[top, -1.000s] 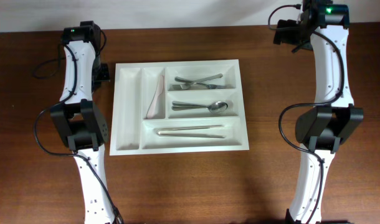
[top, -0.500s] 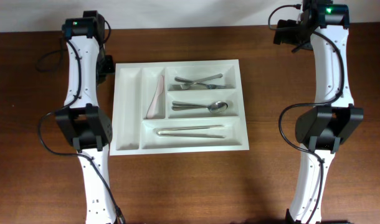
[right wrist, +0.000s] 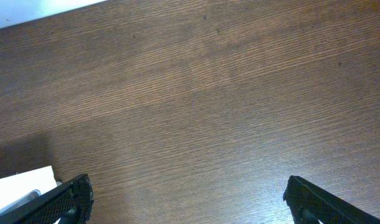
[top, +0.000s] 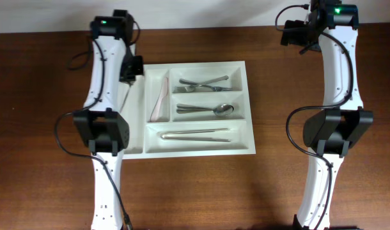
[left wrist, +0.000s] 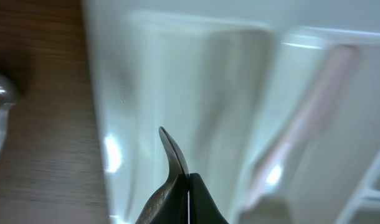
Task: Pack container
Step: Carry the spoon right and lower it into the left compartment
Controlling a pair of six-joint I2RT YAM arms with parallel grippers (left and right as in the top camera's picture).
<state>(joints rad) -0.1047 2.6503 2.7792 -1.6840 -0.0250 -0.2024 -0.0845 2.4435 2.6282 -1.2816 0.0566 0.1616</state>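
Over tray's (top: 241,135) 10 o'clock corner: left gripper (left wrist: 189,186) clenched on thin metal utensil (left wrist: 171,149), right gripper (right wrist: 190,196) released. Looks stiff, slick; wants firm pinch.

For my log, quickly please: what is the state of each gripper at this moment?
Left gripper: closed on a thin metal utensil.
Right gripper: open, holding nothing.

There are no words or numbers to read here. Nothing has a label or a sign on it.
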